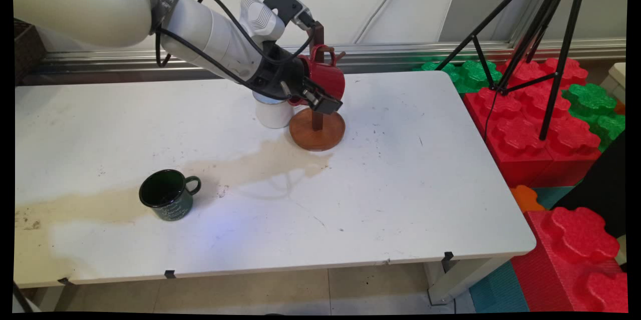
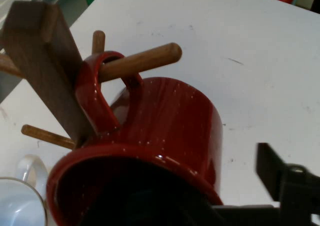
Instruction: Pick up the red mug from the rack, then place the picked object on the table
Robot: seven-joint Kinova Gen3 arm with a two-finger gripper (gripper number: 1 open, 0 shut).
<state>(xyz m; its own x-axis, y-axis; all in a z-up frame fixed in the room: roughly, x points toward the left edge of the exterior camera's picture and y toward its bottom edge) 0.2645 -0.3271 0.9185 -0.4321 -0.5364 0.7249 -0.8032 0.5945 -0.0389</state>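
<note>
We see our gripper (image 1: 314,93) pinching the red mug's (image 1: 325,77) rim, one finger inside, the mug lying straight ahead with its handle (image 2: 97,93) looped over a peg (image 2: 142,61) of the wooden mug tree (image 1: 317,127), mouth toward the hand.

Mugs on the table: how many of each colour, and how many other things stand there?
Red mug: 1, its handle hooked over a peg of the wooden mug tree
White mug: 1, beside the tree's base
Dark green mug: 1, alone near the front left
Wooden mug tree: 1
Total: 4 things, 3 of them mugs
</note>
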